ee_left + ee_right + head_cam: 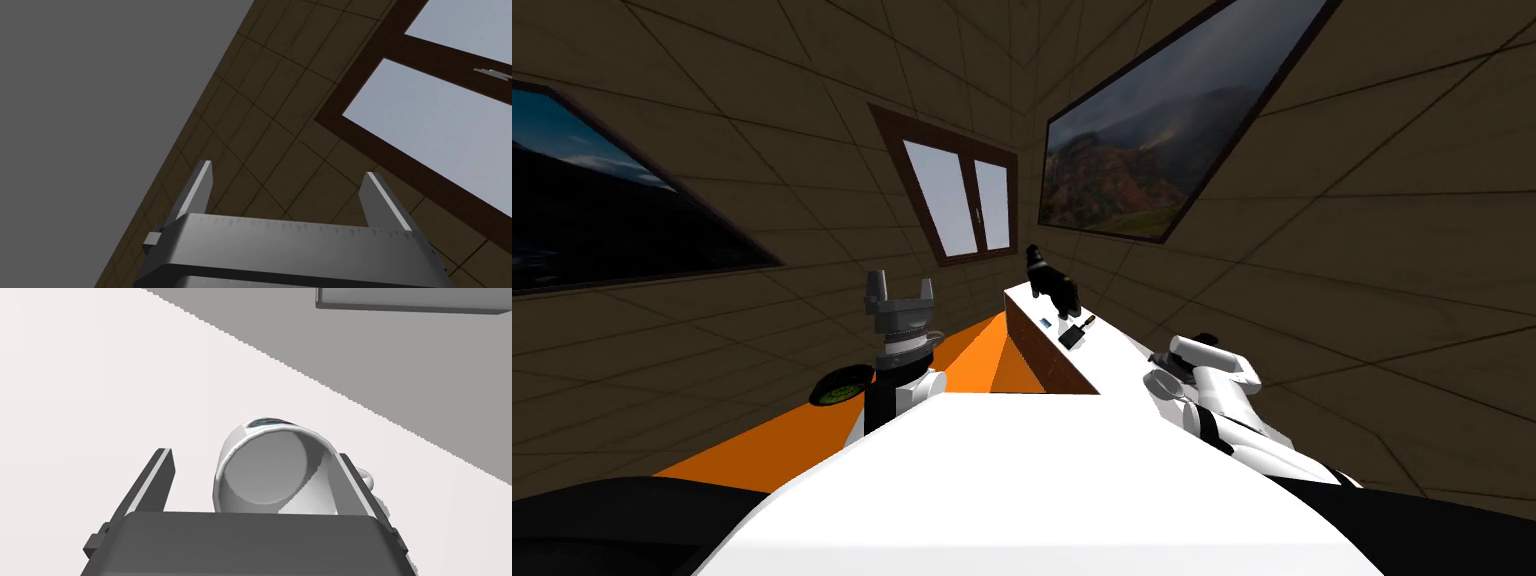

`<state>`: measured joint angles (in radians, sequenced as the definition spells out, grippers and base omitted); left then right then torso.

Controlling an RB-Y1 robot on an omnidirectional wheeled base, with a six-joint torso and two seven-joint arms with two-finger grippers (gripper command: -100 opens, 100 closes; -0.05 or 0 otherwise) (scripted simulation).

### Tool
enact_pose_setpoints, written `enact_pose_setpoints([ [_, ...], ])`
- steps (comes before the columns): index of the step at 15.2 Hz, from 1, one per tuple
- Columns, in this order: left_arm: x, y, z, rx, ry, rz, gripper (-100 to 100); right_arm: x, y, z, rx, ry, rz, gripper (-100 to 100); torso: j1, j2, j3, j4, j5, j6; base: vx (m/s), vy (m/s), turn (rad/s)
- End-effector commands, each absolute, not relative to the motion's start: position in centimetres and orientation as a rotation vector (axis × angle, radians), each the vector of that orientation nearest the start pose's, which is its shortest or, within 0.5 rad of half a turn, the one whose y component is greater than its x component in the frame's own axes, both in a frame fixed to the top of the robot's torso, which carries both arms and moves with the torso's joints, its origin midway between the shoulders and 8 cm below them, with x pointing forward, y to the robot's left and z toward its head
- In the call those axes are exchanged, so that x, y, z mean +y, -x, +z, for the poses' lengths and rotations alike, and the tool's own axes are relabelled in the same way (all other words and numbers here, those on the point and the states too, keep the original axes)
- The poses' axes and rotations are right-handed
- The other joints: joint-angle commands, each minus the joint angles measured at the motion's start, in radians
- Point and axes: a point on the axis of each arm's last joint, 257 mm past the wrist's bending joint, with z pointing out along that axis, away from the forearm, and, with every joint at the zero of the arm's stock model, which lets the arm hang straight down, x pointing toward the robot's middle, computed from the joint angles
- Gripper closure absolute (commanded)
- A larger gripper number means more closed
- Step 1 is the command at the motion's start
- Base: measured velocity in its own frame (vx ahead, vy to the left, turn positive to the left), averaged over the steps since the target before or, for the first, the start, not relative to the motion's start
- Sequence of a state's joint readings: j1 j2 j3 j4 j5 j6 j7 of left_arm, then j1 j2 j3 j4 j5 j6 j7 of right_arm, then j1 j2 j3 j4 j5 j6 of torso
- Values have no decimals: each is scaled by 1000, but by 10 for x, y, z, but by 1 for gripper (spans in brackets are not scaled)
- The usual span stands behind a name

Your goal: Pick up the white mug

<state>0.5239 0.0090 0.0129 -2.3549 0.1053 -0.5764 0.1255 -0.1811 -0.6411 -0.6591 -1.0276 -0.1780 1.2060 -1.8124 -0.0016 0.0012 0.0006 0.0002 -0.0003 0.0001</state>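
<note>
closely, the released right tool flanks the white mug on the counter, black figurine and brush farther along.

The left tool points upward, blades spread; the right tool reaches forward, likewise spread.

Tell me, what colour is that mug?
The mug is white, with a small teal mark by its rim; the right wrist view shows it best.

Dim, flat light; strongly splayed edges
</note>
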Motion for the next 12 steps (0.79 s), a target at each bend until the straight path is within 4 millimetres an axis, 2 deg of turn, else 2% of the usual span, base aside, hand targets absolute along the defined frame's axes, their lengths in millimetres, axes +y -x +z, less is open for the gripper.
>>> enact_pose_setpoints([
  [1, 292, -310, 63, 430, 645, -1493, 0, -674, -275, -390, 1661, 2925, -448, -100, 0, 0, 0, 0, 0, 0, -5, -24, 148],
  [2, 292, -310, 63, 430, 645, -1493, 0, -674, -275, -390, 1661, 2925, -448, -100, 0, 0, 0, 0, 0, 0, -4, -24, 125],
  [6, 292, -310, 63, 430, 645, -1493, 0, -658, -253, -405, 1796, 2805, -277, -100, 0, 0, 0, 0, 0, 0, -11, -29, 184],
  [8, 292, -310, 63, 430, 645, -1493, 0, -659, -255, -402, 1783, 2817, -293, -100, 0, 0, 0, 0, 0, 0, -6, -20, 52],
  [9, 292, -310, 63, 430, 645, -1493, 0, -696, -234, -388, 1723, 3014, -320, -100, 0, 0, 0, 0, 0, 1, 5, -7, 76],
  [12, 292, -310, 63, 430, 645, -1493, 0, -718, -243, -378, 1596, 3178, -424, -100, 1, 0, 0, 0, 0, 1, 10, -9, 35],
])
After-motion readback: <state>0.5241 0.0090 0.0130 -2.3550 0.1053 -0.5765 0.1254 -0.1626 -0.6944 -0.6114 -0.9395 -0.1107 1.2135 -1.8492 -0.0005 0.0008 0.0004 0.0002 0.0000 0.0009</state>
